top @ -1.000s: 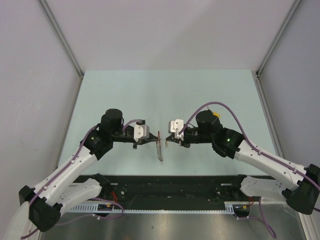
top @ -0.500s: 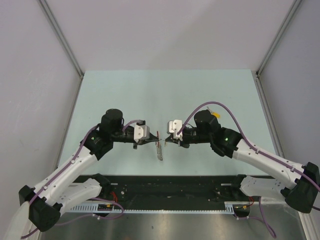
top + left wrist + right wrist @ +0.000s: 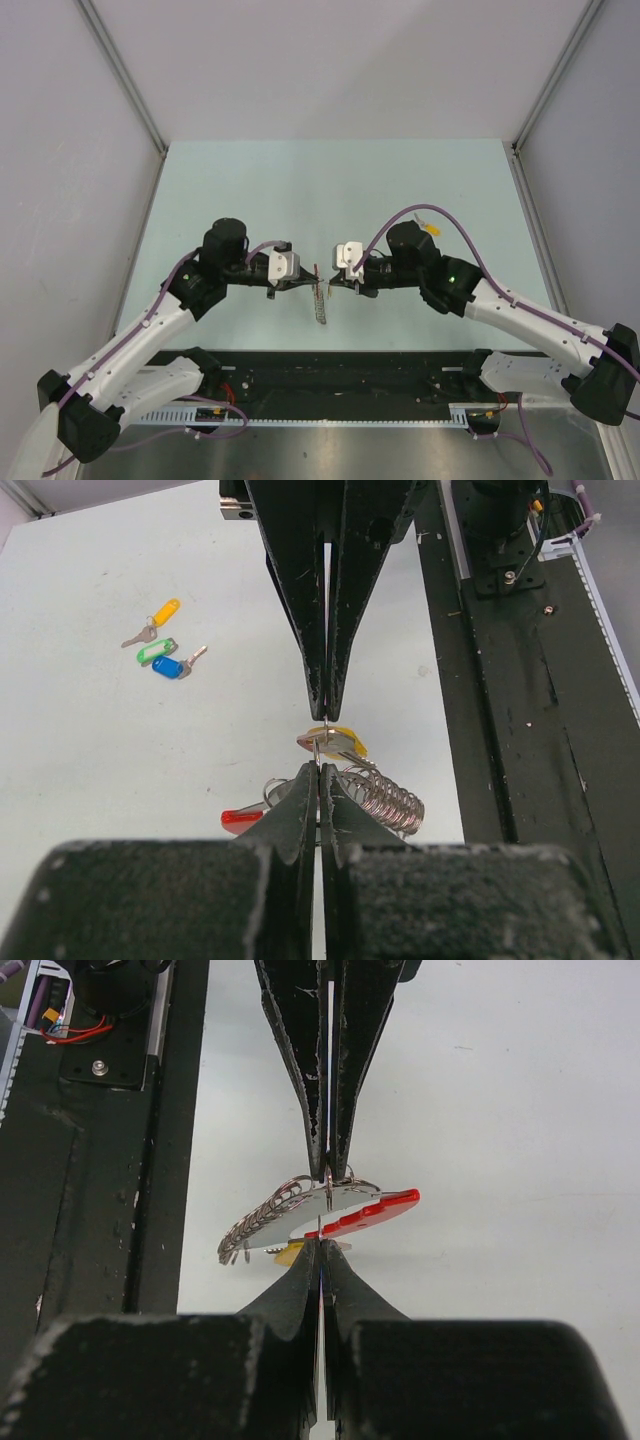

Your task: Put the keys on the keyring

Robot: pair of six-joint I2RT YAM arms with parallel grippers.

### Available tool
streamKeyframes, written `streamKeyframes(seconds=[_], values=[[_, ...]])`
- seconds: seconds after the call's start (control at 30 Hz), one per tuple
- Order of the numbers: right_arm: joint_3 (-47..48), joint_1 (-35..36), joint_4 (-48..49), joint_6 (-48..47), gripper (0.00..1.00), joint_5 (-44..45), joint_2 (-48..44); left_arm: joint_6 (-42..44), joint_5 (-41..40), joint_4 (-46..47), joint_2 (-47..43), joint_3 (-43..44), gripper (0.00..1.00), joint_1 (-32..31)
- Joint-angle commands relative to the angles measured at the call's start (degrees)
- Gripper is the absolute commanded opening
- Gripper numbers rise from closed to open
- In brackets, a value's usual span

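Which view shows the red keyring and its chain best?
The right wrist view: the keyring shows its red part lengthwise plus the chain coil. The left wrist view shows the coil but only a red end; the top view, a sliver.

White arms (image 3: 150, 330), black joints (image 3: 225, 241), purple cables (image 3: 440, 211).

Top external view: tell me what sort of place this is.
Probably a lab robot workcell, not a home: a pale table boxed in by plain grey panels, two arms bolted to a black rail at its near edge.
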Motion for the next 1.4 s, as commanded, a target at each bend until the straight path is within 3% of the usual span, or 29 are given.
streamKeyframes(seconds=[0.0, 1.37], values=[[2.82, 0.66, 1.21, -0.61, 0.0, 0.64, 0.04, 2.62, 2.78, 1.28, -0.37, 0.19, 0.0, -0.5], [2.82, 1.89, 1.48, -0.88, 0.0, 2.93, -0.49, 2.27, 2.08, 1.01, 0.24, 0.45, 0.0, -0.77]])
